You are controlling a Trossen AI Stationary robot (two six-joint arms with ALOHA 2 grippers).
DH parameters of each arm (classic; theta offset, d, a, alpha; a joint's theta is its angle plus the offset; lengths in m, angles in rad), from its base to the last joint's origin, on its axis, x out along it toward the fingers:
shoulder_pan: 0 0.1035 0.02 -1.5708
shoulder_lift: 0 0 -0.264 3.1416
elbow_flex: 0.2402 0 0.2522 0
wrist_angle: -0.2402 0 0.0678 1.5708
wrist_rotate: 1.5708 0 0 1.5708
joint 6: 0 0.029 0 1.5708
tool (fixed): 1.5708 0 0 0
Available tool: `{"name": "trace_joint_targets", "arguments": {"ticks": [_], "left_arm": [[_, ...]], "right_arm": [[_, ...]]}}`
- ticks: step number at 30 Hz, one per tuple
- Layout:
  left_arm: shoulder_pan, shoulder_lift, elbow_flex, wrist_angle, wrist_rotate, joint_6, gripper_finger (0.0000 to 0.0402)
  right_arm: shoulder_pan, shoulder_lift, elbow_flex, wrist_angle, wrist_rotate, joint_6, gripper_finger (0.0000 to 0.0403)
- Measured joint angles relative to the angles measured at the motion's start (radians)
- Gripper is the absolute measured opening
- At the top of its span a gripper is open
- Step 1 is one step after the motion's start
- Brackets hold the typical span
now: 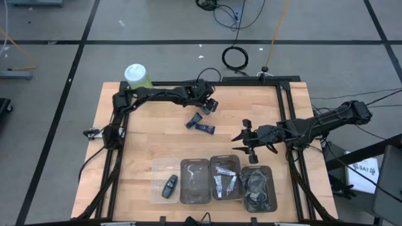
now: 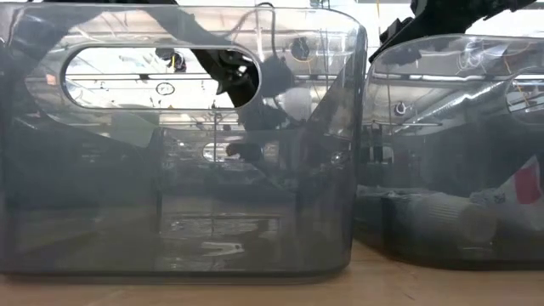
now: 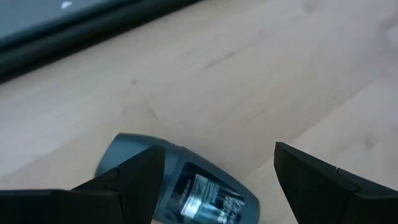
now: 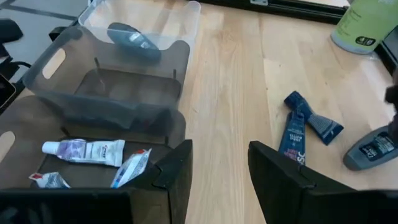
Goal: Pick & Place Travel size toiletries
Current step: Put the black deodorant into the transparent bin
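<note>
Sorting is partway: 4 toiletries (image 4: 84, 151) lie binned, 2 navy sachets (image 1: 200, 125) remain on the worktop (image 1: 151, 144). Left gripper (image 3: 217, 180) fingers spread around a dark grey bottle (image 3: 186, 186); right gripper (image 4: 217, 168) fingers open, empty.

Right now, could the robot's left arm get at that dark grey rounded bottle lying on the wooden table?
Probably yes. The left gripper hangs right over the dark grey rounded bottle, fingers spread open to either side of it, and nothing lies between them and the bare wooden table.

Green canister (image 1: 137, 76) at the table's (image 1: 151, 147) far corner; bottle inside clear bin (image 1: 160, 168); empty grey bin (image 1: 195, 182).
</note>
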Motion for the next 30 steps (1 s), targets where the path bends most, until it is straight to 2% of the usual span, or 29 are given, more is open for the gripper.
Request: {"name": "trace_joint_targets", "arguments": {"ticks": [6,12,15,30], "left_arm": [[-0.002,0.021,0.005,-0.014,0.003,0.015,0.0294],[0.002,0.020,0.002,-0.220,0.007,0.021,0.0294],[0.000,0.020,0.003,-0.266,0.006,0.067,0.0294],[-0.003,0.019,0.004,-0.252,-0.063,0.169,0.0289]], "right_arm": [[0.000,0.000,-0.001,0.003,0.000,0.000,0.0144],[0.000,0.000,-0.001,0.006,-0.001,0.000,0.0144],[0.000,0.000,-0.001,0.006,-0.001,0.000,0.0144],[0.000,0.000,-0.001,0.001,-0.002,0.000,0.0144]]}}
